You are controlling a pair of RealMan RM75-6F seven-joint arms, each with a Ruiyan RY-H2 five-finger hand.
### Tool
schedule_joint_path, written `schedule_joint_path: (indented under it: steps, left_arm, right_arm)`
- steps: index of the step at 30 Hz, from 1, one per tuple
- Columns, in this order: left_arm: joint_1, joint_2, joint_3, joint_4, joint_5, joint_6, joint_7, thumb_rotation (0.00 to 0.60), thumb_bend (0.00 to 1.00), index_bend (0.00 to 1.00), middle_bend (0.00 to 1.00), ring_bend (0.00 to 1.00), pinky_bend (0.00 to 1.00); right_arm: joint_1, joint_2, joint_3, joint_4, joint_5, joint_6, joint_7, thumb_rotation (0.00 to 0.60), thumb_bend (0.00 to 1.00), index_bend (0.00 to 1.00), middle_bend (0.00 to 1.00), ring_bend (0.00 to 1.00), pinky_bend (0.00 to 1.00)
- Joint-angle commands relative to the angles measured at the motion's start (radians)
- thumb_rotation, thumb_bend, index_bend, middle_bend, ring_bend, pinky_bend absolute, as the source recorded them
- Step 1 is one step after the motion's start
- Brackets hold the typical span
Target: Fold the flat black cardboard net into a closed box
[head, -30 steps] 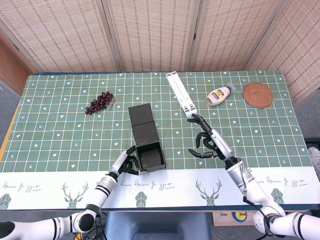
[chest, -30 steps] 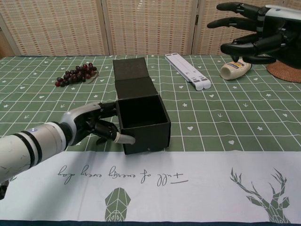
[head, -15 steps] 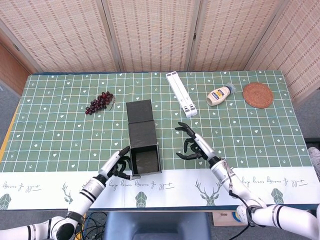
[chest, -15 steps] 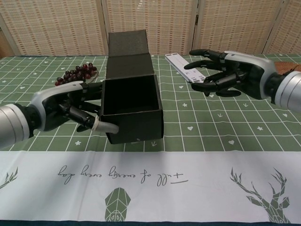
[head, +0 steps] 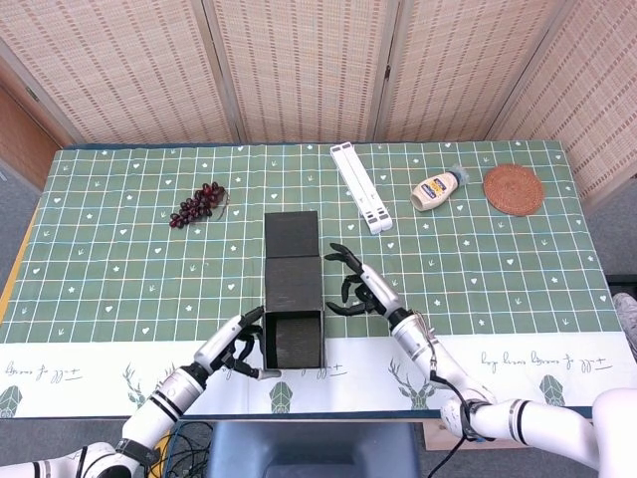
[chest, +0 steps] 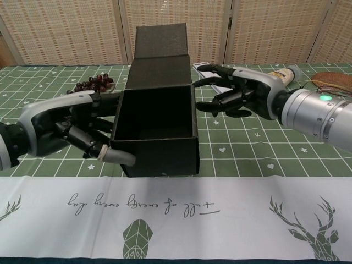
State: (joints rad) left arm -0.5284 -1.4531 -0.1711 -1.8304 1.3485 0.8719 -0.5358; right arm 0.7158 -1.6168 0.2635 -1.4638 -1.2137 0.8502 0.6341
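My left hand [chest: 82, 135] grips the black box [chest: 157, 126], now raised toward me at the table's near edge. My right hand [chest: 236, 93], fingers spread and empty, has reached its right wall; lid [head: 292, 235] remains unfolded.

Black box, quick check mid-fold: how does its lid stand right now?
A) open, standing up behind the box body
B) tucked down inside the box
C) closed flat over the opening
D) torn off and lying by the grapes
A: the chest view looks straight into the empty black box, and its lid flap rises behind the body while the left hand holds one side and the right hand reaches the other.
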Motion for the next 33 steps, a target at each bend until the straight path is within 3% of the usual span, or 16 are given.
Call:
schedule_joint_path:
  steps: [1,9,13,17,24,33]
  left_arm:
    - [-0.008,0.006,0.014,-0.011,0.013,-0.006,0.008,0.6,0.05,0.23,0.32,0.56,0.82]
    - [-0.049,-0.032,0.036,0.032,-0.002,-0.033,0.099,0.6,0.05,0.23,0.32,0.56,0.82]
    - [-0.077,-0.06,0.031,0.067,-0.053,-0.061,0.146,0.6,0.05,0.22,0.32,0.56,0.82]
    - [-0.102,-0.101,0.01,0.121,-0.131,-0.072,0.196,0.6,0.05,0.23,0.32,0.56,0.82]
    - [-0.126,-0.159,-0.023,0.198,-0.259,-0.054,0.277,0.6,0.05,0.23,0.32,0.56,0.81]
    - [-0.134,-0.194,-0.054,0.226,-0.438,-0.028,0.354,0.6,0.05,0.22,0.32,0.56,0.81]
  right_arm:
    - [0.02,-0.028,0.025,0.018,0.022,-0.012,-0.014,0.6,0.28,0.0,0.14,0.63,1.0]
    - [0.057,-0.067,0.115,-0.002,0.065,-0.025,0.021,0.6,0.28,0.0,0.17,0.63,1.0]
    - [0.061,-0.069,0.14,-0.039,0.087,-0.037,0.045,0.6,0.22,0.0,0.19,0.63,1.0]
    - [0.067,-0.052,0.15,-0.075,0.085,-0.066,0.062,0.6,0.11,0.0,0.23,0.63,1.0]
    - [0.093,-0.006,0.151,-0.119,0.066,-0.146,0.067,0.6,0.03,0.0,0.31,0.63,1.0]
    - [0.188,0.04,0.131,-0.113,0.119,-0.278,-0.055,0.6,0.0,0.0,0.33,0.63,0.99]
